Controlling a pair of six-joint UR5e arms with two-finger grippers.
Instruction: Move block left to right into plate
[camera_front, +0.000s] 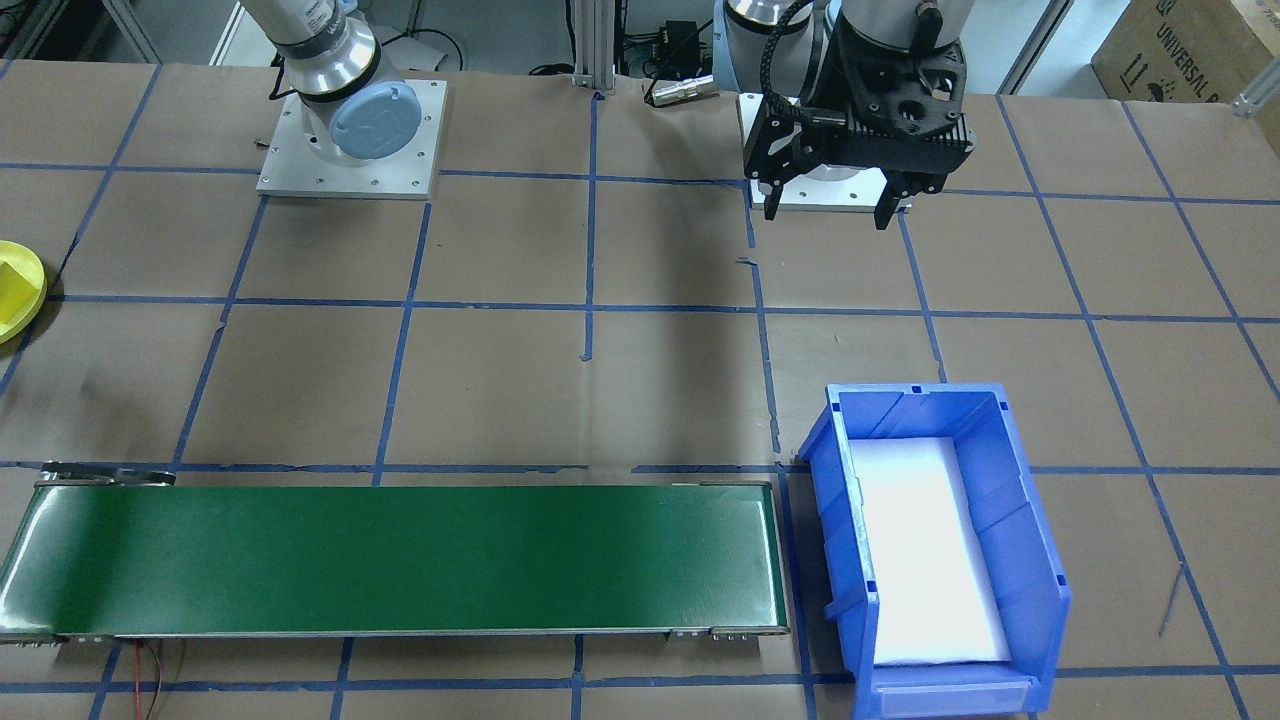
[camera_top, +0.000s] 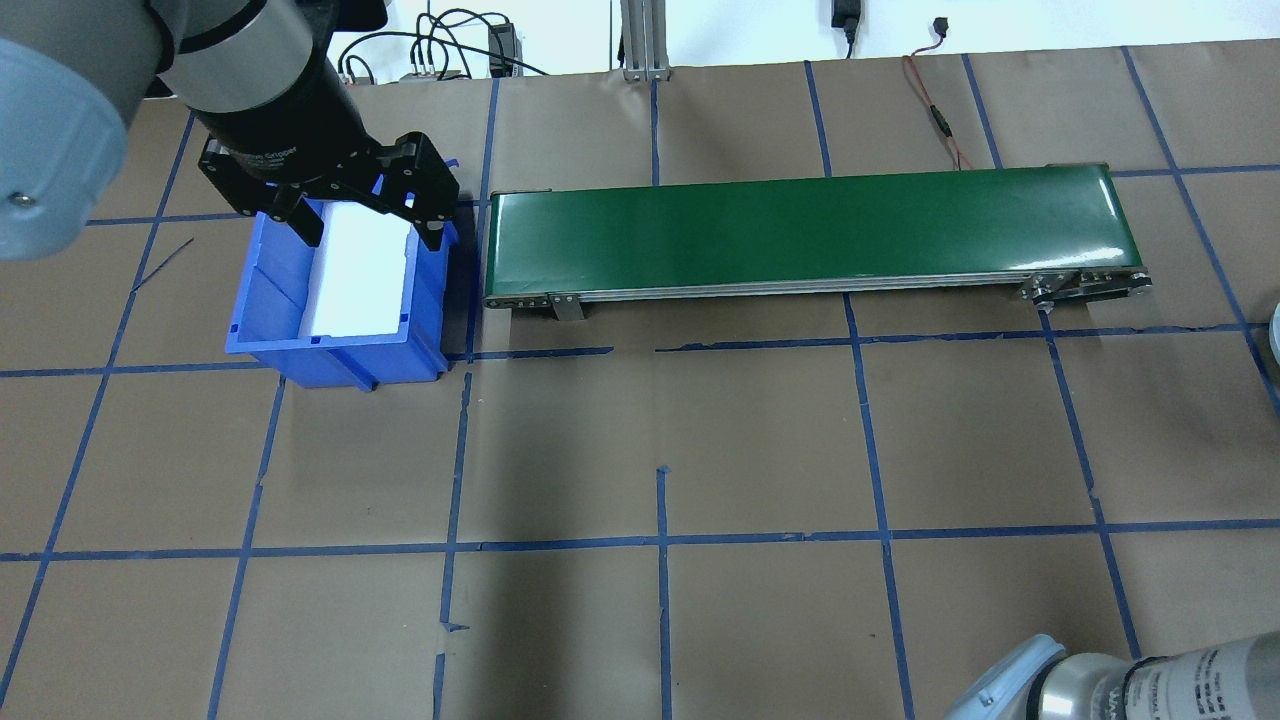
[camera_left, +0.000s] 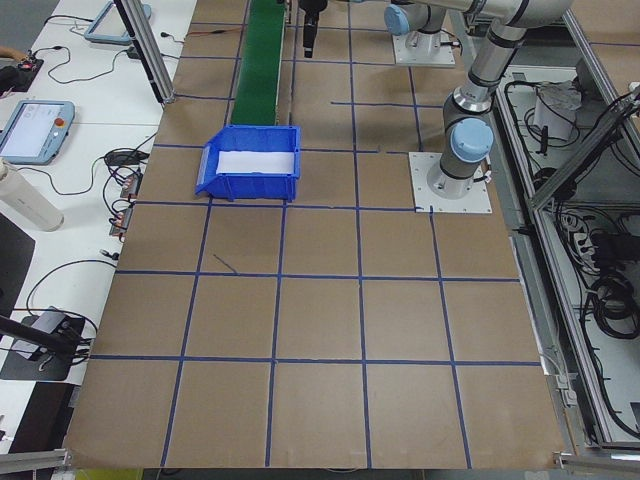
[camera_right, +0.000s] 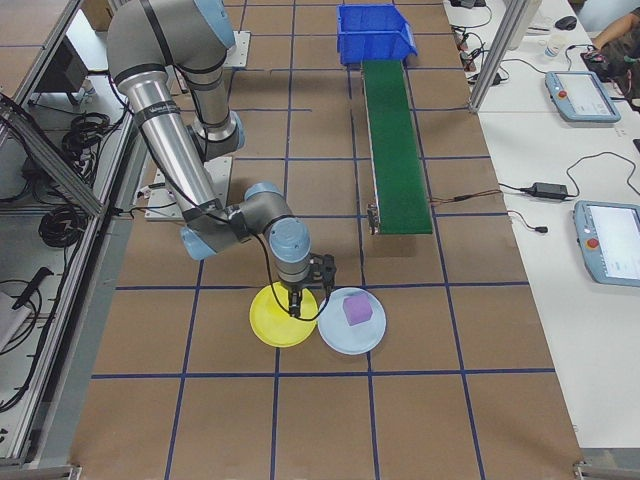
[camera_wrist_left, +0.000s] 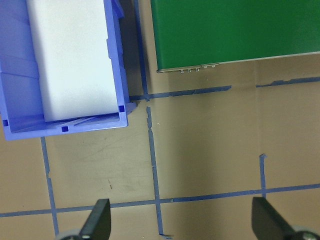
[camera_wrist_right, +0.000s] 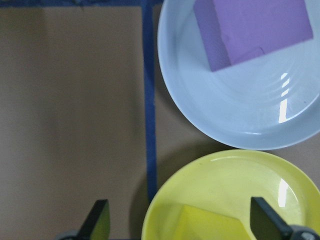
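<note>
Already you've got a yellow block (camera_wrist_right: 212, 222) sitting in the yellow plate (camera_wrist_right: 225, 185), left edge of frame, with the right gripper (camera_wrist_right: 180, 222) spread wide and empty over it. Left gripper (camera_front: 832, 203) hangs open too, upper right, so little looks left.

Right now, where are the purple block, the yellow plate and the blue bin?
purple foam block (camera_wrist_right: 252, 27), right wrist view, top face.
round yellow plate (camera_wrist_right: 235, 185), right wrist view, yellow block inside.
blue plastic bin (camera_front: 1030, 555), front-facing view, side wall.
</note>
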